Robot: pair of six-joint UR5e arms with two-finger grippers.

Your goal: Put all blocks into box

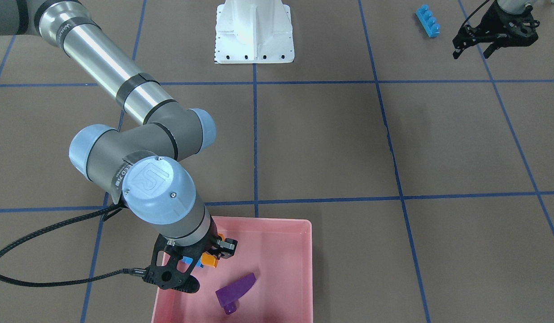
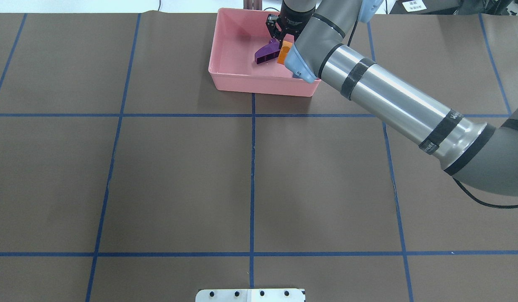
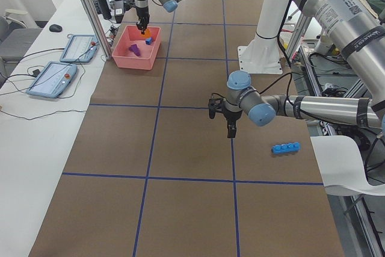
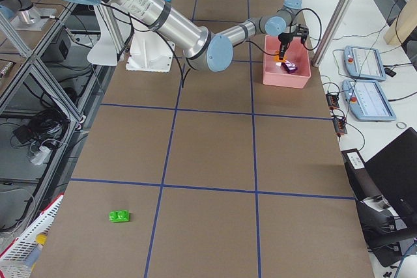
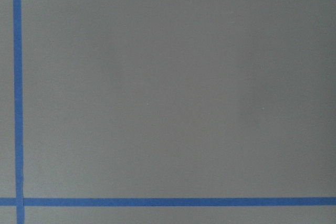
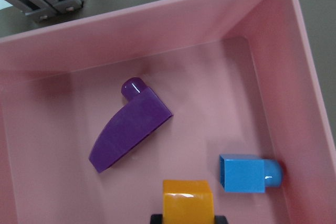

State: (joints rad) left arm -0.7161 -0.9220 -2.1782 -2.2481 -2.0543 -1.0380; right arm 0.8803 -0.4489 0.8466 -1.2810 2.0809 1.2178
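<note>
**Pink box with two blocks inside and a third held over it**

Pink plastic forms the low-walled box (image 1: 285, 251) at the far edge of the table. A purple wedge (image 6: 128, 129) and a blue one-stud cube (image 6: 242, 174) lie on its floor, apart from each other, with the cube against a side wall. The right gripper (image 1: 205, 262) hangs over the box, its jaws closed on the orange sloped piece (image 6: 187, 199), which looks ready to be dropped in.

Two blocks are outside the box, so the task appears a little over half done. The long blue four-stud bar (image 1: 428, 20) lies on the table near the left gripper (image 1: 473, 53), whose jaws are spread and empty. The green brick (image 4: 119, 215) sits well away, near the table's right end.

In the right wrist view only a dark sliver of the right gripper shows under the orange piece. The left wrist view shows nothing but brown mat (image 5: 168, 98) and blue tape (image 5: 157, 201). The green brick is too small to count its studs.
</note>
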